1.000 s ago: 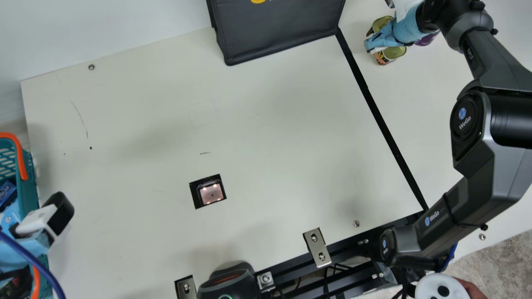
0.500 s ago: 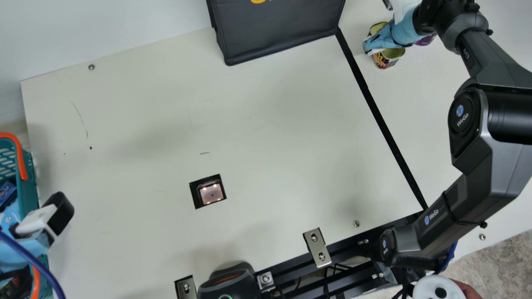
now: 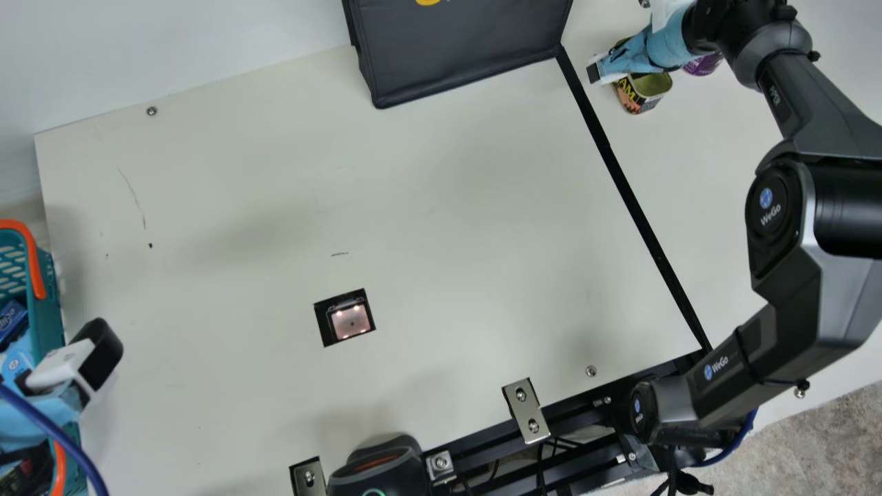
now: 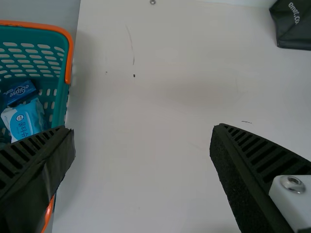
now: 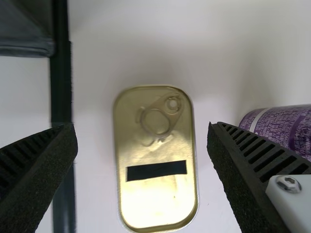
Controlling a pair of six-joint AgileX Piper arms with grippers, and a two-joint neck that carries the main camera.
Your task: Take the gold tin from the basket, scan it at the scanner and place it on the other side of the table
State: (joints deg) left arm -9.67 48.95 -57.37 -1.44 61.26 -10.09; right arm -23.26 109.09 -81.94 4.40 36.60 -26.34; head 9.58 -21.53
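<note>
The gold, round-cornered metal tin (image 5: 155, 204) bore a black band (image 5: 156, 170) on its lid. The teal plastic basket (image 4: 60, 99) had an orange handle (image 4: 69, 56); the purple cylindrical container (image 5: 284, 128) carried white print.

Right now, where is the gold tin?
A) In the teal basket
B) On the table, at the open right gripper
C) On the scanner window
B, because the gold tin lies on the table, seen between the parted fingers of the right gripper.
</note>
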